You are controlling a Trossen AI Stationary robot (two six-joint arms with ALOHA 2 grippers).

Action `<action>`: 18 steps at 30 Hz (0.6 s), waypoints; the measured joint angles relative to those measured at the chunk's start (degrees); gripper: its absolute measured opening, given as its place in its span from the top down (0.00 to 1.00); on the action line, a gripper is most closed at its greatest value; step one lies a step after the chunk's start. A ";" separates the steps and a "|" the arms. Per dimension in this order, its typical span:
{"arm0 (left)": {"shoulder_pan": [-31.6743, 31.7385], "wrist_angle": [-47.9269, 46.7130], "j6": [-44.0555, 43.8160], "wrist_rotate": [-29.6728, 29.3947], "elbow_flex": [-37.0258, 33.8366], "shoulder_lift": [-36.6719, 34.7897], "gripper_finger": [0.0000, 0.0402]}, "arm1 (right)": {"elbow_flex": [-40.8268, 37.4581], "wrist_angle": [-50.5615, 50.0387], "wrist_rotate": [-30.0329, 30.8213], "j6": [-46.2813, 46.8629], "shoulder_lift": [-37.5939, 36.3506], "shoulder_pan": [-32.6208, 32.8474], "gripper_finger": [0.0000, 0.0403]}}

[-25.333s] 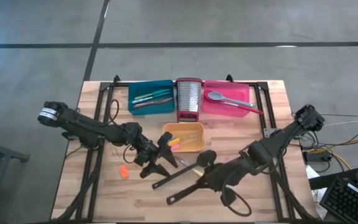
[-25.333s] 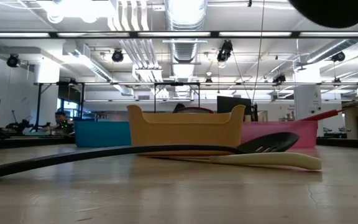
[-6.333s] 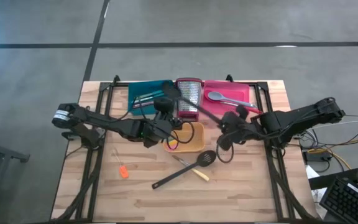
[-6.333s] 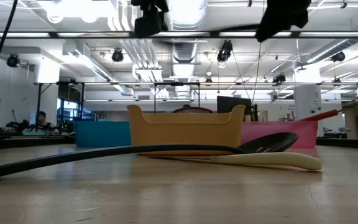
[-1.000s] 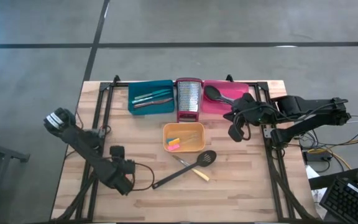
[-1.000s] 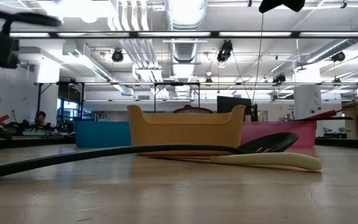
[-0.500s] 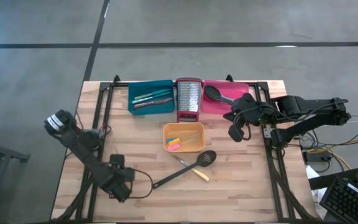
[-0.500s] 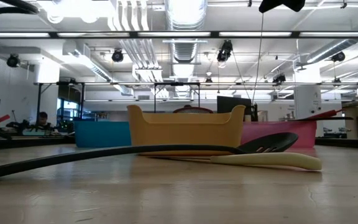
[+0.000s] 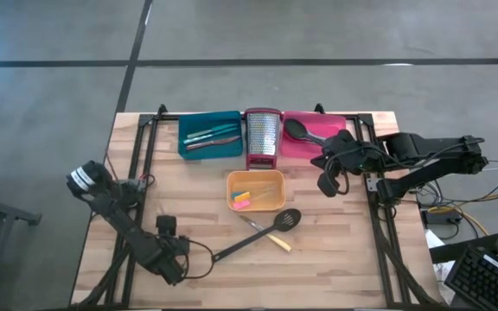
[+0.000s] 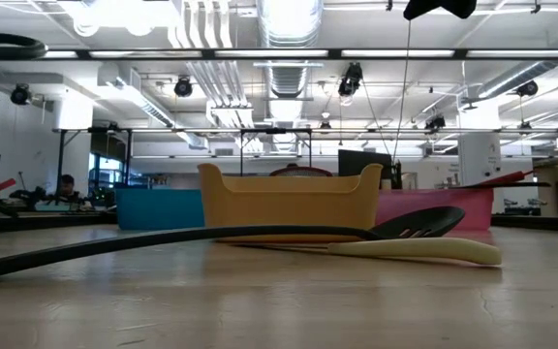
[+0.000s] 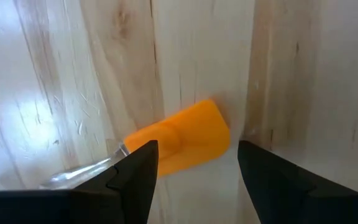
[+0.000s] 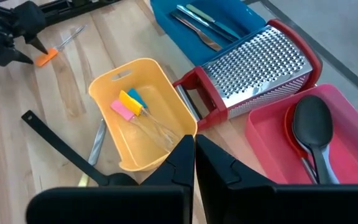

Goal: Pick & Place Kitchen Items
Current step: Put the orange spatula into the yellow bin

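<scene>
A small orange piece (image 11: 188,138) with a clear thin handle lies flat on the wood near the table's left front. My left gripper (image 11: 194,177) points down over it, open, one finger on each side of the piece and clear of it; in the high view the gripper (image 9: 171,249) hides it. The black slotted spatula (image 9: 253,239) and a cream-handled tool (image 9: 271,238) lie on the table in front of the orange tray (image 9: 277,200). My right gripper (image 9: 328,183) hangs shut and holding nothing above the table, beside the pink tray (image 9: 335,131).
The orange tray (image 12: 107,84) holds small pink, yellow and blue pieces. At the far edge stand the teal tray (image 9: 188,130) with thin tools, the steel grater (image 9: 263,136) and the pink tray with a black spoon (image 9: 296,128). Bare wood lies around the left gripper.
My left gripper has come down toward the orange piece and moved well across toward the table's left front, staying open. The right arm has moved across the table to beside the pink tray.
</scene>
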 joint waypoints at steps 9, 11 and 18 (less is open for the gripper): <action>-0.07 -0.37 4.22 -6.33 0.02 3.70 0.45 | -0.02 0.01 0.01 0.15 0.00 0.00 0.98; -0.08 -0.58 5.09 -8.11 0.01 4.28 0.48 | -0.04 0.01 0.00 0.15 0.00 0.00 0.98; 0.06 -1.61 9.98 -12.67 -0.10 7.07 0.72 | -0.04 0.01 0.01 0.15 0.00 0.00 0.98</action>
